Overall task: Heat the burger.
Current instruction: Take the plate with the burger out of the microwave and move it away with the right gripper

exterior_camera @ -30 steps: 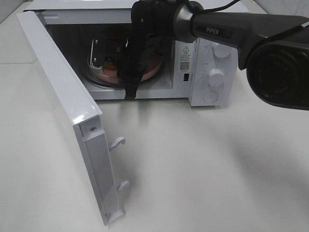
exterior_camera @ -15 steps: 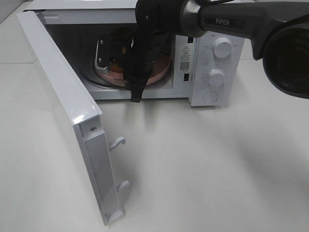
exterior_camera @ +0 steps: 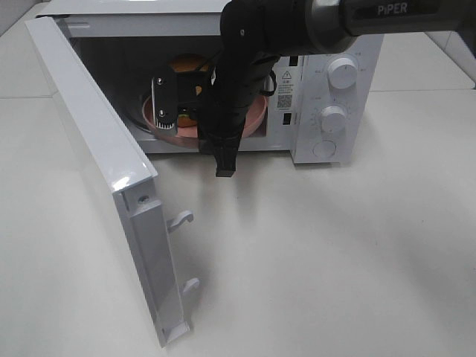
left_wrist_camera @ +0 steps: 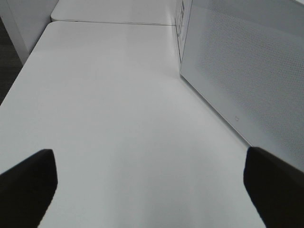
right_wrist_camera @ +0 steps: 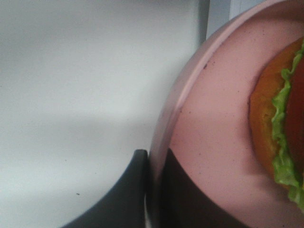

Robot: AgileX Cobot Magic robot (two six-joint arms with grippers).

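Observation:
The burger (exterior_camera: pixel 187 67), with its golden-brown bun and green lettuce (right_wrist_camera: pixel 280 133), lies on a pink round plate (exterior_camera: pixel 256 113) in the mouth of the open microwave (exterior_camera: pixel 327 82). My right gripper (exterior_camera: pixel 172 111) reaches into the cavity from above and is shut on the plate's rim (right_wrist_camera: pixel 164 128). In the right wrist view, one dark finger (right_wrist_camera: pixel 135 190) lies outside the rim and the other inside. The arm hides much of the plate and burger in the high view. My left gripper (left_wrist_camera: pixel 152 190) is open over bare table beside the microwave's perforated door; the high view does not show it.
The microwave door (exterior_camera: pixel 97 149) stands swung out to the left, its latch hooks (exterior_camera: pixel 182 219) pointing at the table's middle. Two dials (exterior_camera: pixel 342 73) sit on the control panel to the right of the cavity. White table (exterior_camera: pixel 320 253) lies in front.
The right gripper has drawn the plate with the burger forward and slightly up, from deeper on the turntable to the cavity's front. The right arm has pulled back to the right. The left gripper stays open.

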